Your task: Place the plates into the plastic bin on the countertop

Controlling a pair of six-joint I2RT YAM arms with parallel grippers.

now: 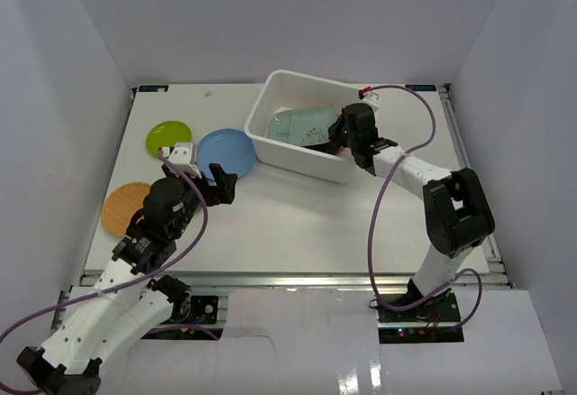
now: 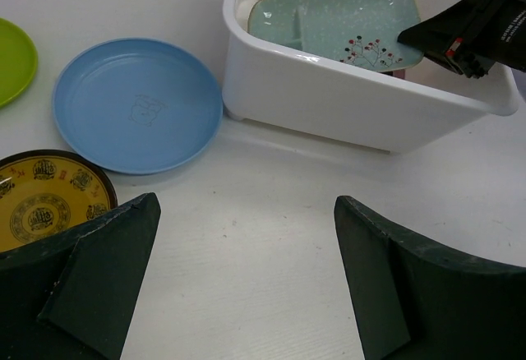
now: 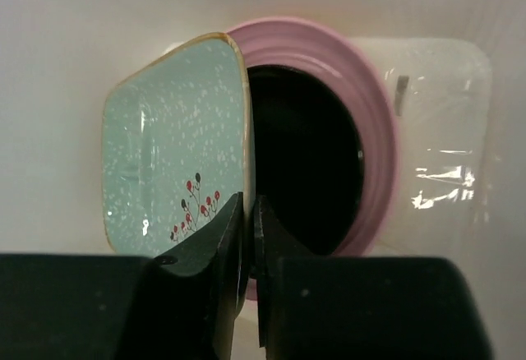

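Note:
The white plastic bin [image 1: 270,145] stands at the back middle of the countertop [image 1: 297,224]. My right gripper [image 3: 250,212] is inside it, shut on the near edge of the pale mint oblong dish [image 3: 173,146], which is tilted over the pink plate [image 3: 374,138] with the black plate [image 3: 304,154] on it. The dish also shows in the top view [image 1: 302,124] and in the left wrist view [image 2: 337,23]. My left gripper [image 2: 246,270] is open and empty above bare table, near the blue plate [image 2: 136,101]. The lime green plate [image 1: 169,135], orange woven-look plate [image 1: 122,207] and brown-gold plate [image 2: 45,200] lie at the left.
White enclosure walls stand at the left, right and back. A metal rail [image 1: 297,280] runs along the front edge. My right arm's purple cable [image 1: 383,206] loops over the table to the right of the bin.

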